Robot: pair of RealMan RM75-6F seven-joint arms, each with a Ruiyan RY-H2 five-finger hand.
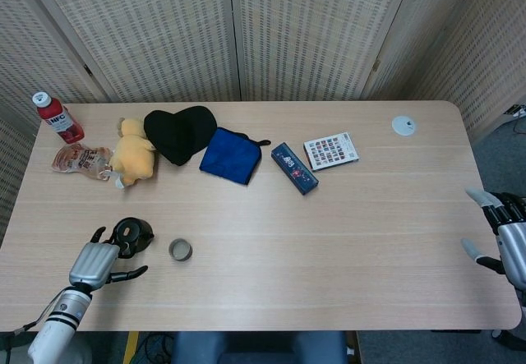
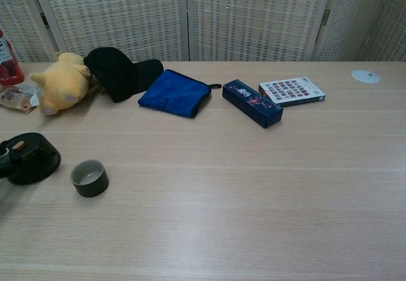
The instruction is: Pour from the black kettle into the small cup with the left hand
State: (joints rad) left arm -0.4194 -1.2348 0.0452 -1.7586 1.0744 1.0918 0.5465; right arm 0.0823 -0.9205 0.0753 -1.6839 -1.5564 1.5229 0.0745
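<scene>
The black kettle (image 1: 131,234) stands on the table near the front left corner, lid on; the chest view shows the kettle (image 2: 28,159) at the left edge. The small grey cup (image 1: 180,250) stands upright just right of it, and the cup (image 2: 89,177) looks empty. My left hand (image 1: 99,263) lies just left of and nearer than the kettle, fingers spread and holding nothing, its fingertips close beside the kettle. My right hand (image 1: 503,237) hangs past the table's right edge, fingers apart and empty.
Along the back left are a white-capped red bottle (image 1: 57,117), a snack packet (image 1: 78,159), a yellow plush toy (image 1: 133,154), a black cap (image 1: 177,132) and a blue cloth (image 1: 231,155). A dark blue box (image 1: 294,168), a card (image 1: 331,149) and a white disc (image 1: 403,125) lie further right.
</scene>
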